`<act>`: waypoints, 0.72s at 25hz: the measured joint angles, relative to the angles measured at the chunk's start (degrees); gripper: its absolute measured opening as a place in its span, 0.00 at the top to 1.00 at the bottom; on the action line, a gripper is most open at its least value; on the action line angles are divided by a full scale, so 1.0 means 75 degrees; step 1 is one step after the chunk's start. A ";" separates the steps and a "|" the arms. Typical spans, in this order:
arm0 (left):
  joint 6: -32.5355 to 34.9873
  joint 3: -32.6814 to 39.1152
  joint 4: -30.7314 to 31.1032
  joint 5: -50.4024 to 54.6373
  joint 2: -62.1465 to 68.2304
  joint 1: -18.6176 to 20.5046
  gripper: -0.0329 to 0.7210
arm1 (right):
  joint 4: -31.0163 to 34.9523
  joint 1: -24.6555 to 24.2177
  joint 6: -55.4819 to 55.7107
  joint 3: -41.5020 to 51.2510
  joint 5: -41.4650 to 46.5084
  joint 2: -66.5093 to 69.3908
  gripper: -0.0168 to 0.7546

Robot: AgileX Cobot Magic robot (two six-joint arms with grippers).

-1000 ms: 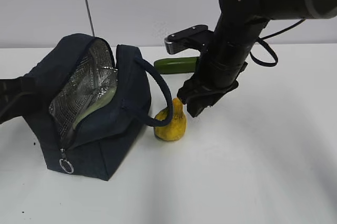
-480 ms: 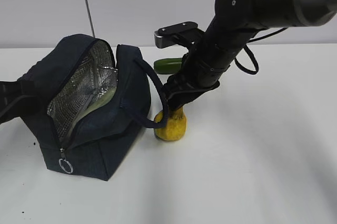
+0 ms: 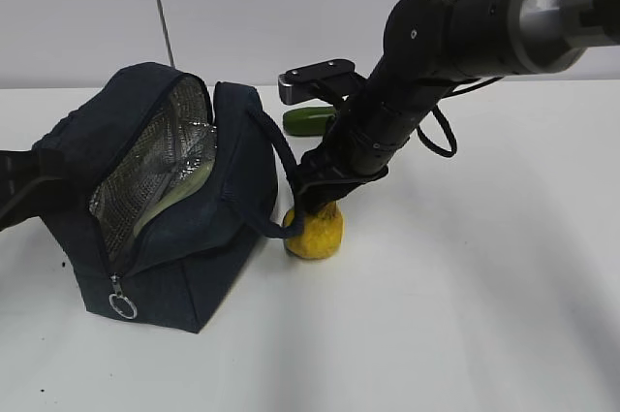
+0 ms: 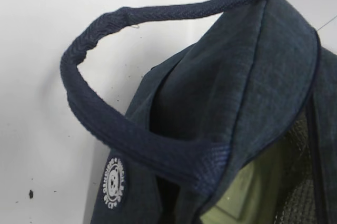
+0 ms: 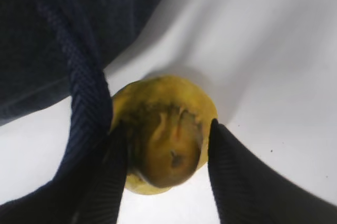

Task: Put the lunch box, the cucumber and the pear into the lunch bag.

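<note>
Right hand [image 5: 164, 163] sits open around the pear [image 5: 163, 129] neck, looks firm but bruisable, so grip gently; left hand's shut.

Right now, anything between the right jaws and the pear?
No. In the right wrist view the lunch bag's handle runs outside one jaw, not between it and the pear. The other jaw sits against bare pear skin.

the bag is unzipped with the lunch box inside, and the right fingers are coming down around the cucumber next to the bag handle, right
Not quite. The right gripper's fingers straddle the pear, not the cucumber, as the right wrist view shows. The cucumber lies farther back on the table. The rest holds: the lunch bag is unzipped, the lunch box inside.
</note>
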 joint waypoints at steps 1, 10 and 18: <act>0.0000 0.0000 0.0000 0.0026 0.0000 0.0000 0.98 | 0.0018 0.0000 0.0000 0.0000 -0.0014 0.0015 0.51; 0.0000 0.0000 0.0000 0.0117 0.0000 0.0009 0.98 | 0.0054 0.0000 -0.0018 -0.0014 -0.0045 0.0015 0.67; 0.0000 0.0000 0.0000 0.0135 0.0000 0.0009 0.98 | -0.0701 0.0000 0.0065 -0.0022 -0.0055 -0.0224 0.68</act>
